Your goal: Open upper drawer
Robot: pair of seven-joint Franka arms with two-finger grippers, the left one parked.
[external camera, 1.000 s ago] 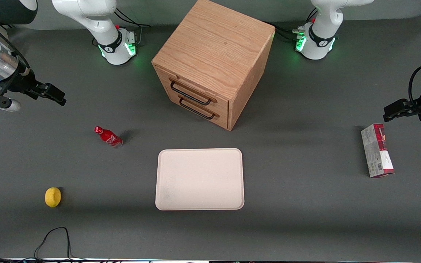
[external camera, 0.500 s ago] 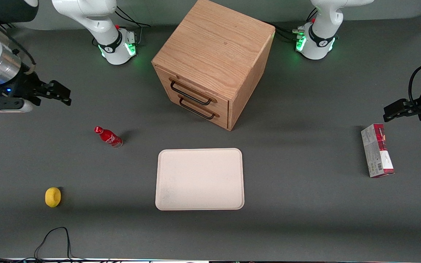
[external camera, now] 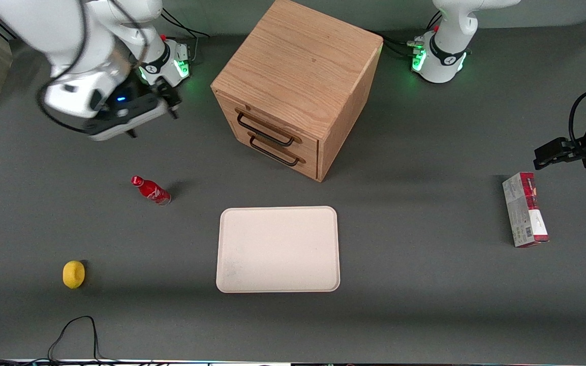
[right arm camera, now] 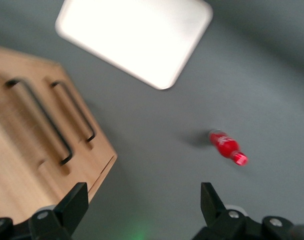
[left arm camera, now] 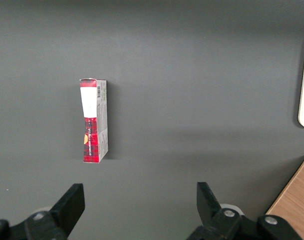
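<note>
Grey matte tabletop (external camera: 425, 315), one continuous surface, with wide bare stretches between its items.

Wooden cube cabinet (external camera: 298, 66): upper centre of the front view, set at an angle, one corner toward the camera. Two drawer fronts on its camera-facing side.

Upper drawer (external camera: 267, 124): topmost of the two, flush with the cabinet face, closed; its black wire handle (external camera: 265, 130) untouched. In the right wrist view the same drawer (right arm camera: 34, 125) shows its front at a slant with its handle (right arm camera: 42, 120).

Lower drawer (external camera: 277, 148): directly beneath, closed.

Gripper (external camera: 168, 101): upper left of the front view, above the table, near the cabinet at the working arm's end, apart from it; open floor lies between it and the drawer fronts. Jaws spread wide, grasping nothing; fingers (right arm camera: 74, 202) are visible in the right wrist view.

Cream tray (external camera: 277, 249): centre, nearer the camera than the cabinet, clear gap between.

Red bottle (external camera: 150, 190): standing at left of centre.

Yellow object (external camera: 73, 274): lower left.

Red-and-white carton (external camera: 525, 216): right edge, toward the parked arm's end.
</note>
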